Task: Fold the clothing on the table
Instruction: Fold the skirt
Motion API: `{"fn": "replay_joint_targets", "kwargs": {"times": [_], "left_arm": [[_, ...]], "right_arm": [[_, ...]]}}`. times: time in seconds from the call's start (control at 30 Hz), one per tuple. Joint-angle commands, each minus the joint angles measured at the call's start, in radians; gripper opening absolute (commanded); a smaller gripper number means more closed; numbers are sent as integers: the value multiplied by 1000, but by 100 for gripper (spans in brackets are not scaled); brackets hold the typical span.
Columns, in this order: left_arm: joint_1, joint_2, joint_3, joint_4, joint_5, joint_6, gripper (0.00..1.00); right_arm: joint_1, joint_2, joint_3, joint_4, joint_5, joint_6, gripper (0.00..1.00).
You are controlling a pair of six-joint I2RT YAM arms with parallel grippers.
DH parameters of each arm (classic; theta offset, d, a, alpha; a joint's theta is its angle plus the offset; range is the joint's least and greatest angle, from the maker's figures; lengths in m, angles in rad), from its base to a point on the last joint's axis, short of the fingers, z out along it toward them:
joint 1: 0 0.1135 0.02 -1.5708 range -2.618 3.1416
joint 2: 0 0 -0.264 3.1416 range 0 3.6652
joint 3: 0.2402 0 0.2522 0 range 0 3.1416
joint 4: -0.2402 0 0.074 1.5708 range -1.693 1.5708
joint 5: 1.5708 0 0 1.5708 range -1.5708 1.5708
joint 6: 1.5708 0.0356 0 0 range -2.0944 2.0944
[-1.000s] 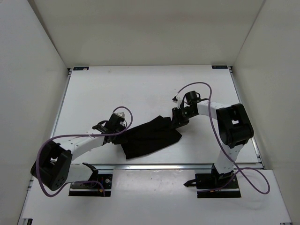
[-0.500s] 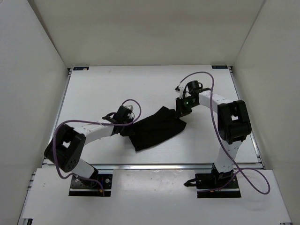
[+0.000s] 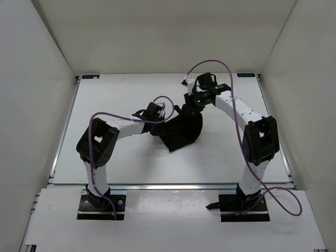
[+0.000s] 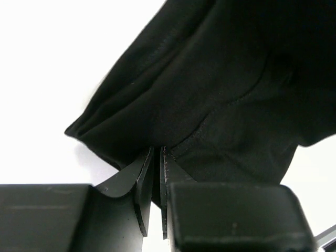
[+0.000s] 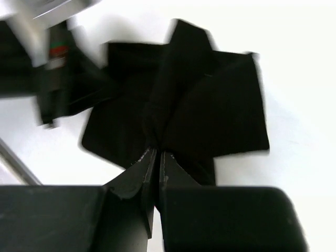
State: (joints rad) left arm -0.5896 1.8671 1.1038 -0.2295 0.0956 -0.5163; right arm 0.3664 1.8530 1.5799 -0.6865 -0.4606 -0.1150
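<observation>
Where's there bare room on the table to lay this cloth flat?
Widest: the near table strip between left arm and right arm, before the clothing. Also the far-left corner, beyond the left arm. Crowded mid-table, where left claw and right claw pinch the clothing.

Plain white walls (image 3: 168, 37) stand on three sides, evenly lit.

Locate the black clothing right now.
Top view: the clothing is bunched near the middle of the table, gripped by the left gripper at its left edge and the right gripper at its far edge.
</observation>
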Motion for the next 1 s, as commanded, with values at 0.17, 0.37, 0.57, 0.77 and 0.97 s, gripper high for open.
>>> {"fn": "replay_joint_targets", "kwargs": {"times": [0.17,0.37,0.57,0.77,0.97], "left_arm": [[33,128,96,-39,15,33,22],[39,139,99,-28,52,29,22],[37,145,93,-13,90,9,22],[40,138,60,18,130,-20,22],[79,119,48,21,153,-30,23]], "right_arm": [[106,-51,-63,22,-39,12,0],[117,-57,-211,191,-133,138,0],[158,40,-160,240,-176,199,0],[183,74,-97,260,-165,236,4],[160,37,-66,169,-162,249,45]]}}
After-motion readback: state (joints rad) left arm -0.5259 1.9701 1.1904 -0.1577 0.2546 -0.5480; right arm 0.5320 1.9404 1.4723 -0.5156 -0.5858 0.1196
